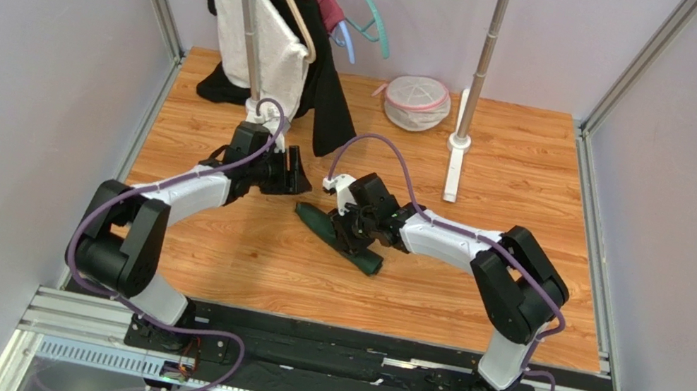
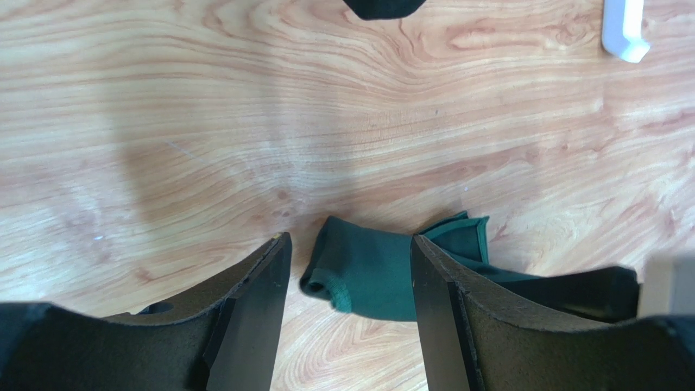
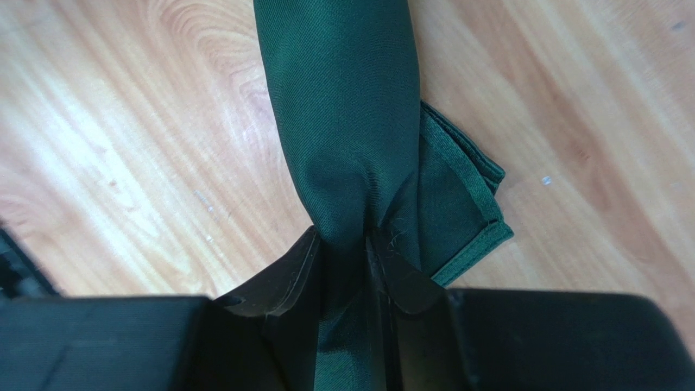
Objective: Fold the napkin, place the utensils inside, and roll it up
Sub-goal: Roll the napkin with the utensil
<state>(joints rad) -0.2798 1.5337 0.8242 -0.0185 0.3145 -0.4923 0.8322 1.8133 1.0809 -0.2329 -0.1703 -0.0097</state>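
Observation:
The dark green napkin (image 1: 319, 223) lies rolled into a slim bundle on the wooden table, slanting from upper left to lower right. My right gripper (image 1: 356, 227) sits over its middle. In the right wrist view the right gripper (image 3: 344, 236) is shut on the roll (image 3: 347, 122), with a flat hemmed corner (image 3: 461, 195) sticking out beside it. My left gripper (image 1: 298, 185) hovers just off the roll's upper-left end. In the left wrist view the left gripper (image 2: 349, 244) stands open, and the roll's curled end (image 2: 367, 273) lies beyond its fingers, untouched. The utensils are hidden.
A clothes rack with hangers and dark and white garments (image 1: 274, 32) stands at the back left. A mesh basket (image 1: 417, 102) and a pole with a white foot (image 1: 456, 161) are at the back. That white foot (image 2: 624, 32) shows in the left wrist view.

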